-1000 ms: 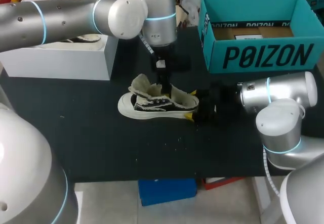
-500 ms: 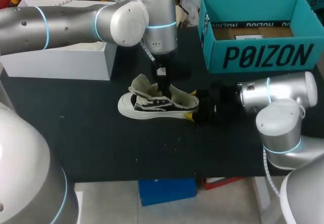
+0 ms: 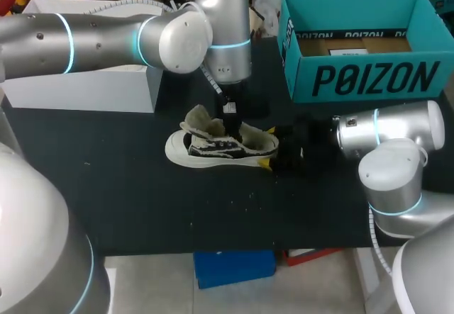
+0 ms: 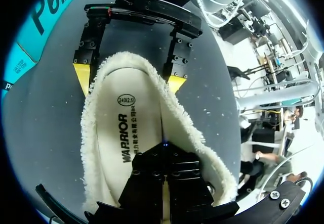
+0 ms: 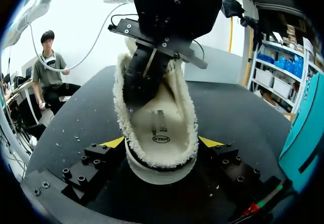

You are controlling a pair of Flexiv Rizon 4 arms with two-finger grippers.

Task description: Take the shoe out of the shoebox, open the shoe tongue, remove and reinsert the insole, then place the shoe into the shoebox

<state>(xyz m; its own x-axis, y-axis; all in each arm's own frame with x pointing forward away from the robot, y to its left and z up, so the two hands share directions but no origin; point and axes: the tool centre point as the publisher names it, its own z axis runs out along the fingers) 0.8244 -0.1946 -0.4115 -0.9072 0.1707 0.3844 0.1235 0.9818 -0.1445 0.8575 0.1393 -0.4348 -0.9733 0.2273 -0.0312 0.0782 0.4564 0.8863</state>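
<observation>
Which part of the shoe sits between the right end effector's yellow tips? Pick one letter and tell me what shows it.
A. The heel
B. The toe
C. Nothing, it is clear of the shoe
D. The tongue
A. In the right wrist view, the rounded heel end of the shoe lies between the two yellow tips of the right end effector, which touch it from both sides.

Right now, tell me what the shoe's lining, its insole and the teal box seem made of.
Lining: cream fleece or faux shearling, by its fuzzy, tufted edge. Insole: smooth matte fabric-faced foam, probably; flat, printed surface. Teal box: matte printed cardboard, likely; brown board shows inside.
</observation>
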